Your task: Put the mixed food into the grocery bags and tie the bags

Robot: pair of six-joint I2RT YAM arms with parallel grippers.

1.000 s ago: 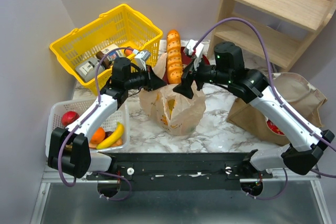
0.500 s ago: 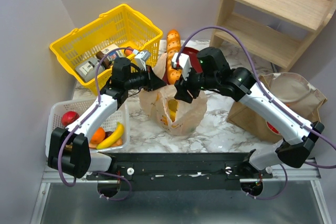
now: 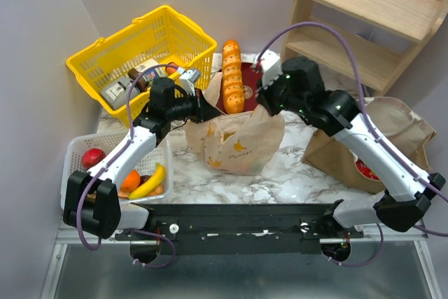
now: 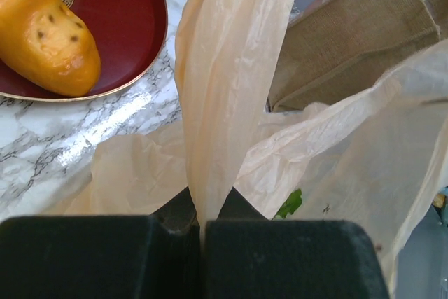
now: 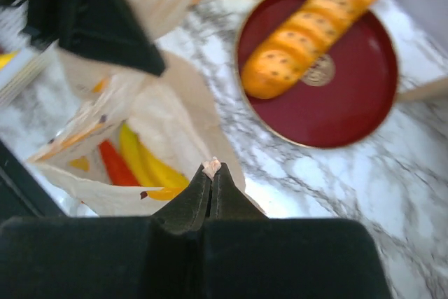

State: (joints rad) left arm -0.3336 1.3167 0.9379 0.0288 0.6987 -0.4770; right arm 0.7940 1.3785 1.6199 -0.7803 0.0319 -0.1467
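The table top [image 3: 294, 173] is white stone with grey lines. Pale purple walls [image 3: 42, 19] stand close around it. A light wooden shelf [image 3: 371, 12] sits in the far right corner. A black bar [image 3: 238, 218] runs along the near edge, where both arms are fixed.

At the far left is a yellow plastic basket [image 3: 183, 47] with small boxes [image 3: 115, 92] inside. At the near left is a white mesh tray [image 3: 73, 155]. It holds a red apple [image 3: 92, 157], a round orange fruit [image 3: 130, 178] and a yellow banana [image 3: 149, 183]. The left arm reaches over the tray's far corner.

A round dark red plate [image 3: 250, 78] lies behind the middle, with a long orange-brown loaf [image 3: 232, 75] on it. From above, the right arm hides part of the plate.

The thin tan plastic bag [image 3: 238, 145] sits in the middle of the table, just in front of the plate. Yellow food [image 5: 150, 159] and orange-red food [image 5: 115, 162] show inside it. The stiff brown paper bag [image 3: 399, 131] lies at the right, partly under the right arm, with something red [image 3: 364, 169] in it.

The left gripper [image 4: 203, 218] is pinched tight on a long strip of the plastic bag at its left top. The right gripper [image 5: 211, 169] is closed too, with a tiny bit of the tan bag nipped at its tips, over the bag's right top.
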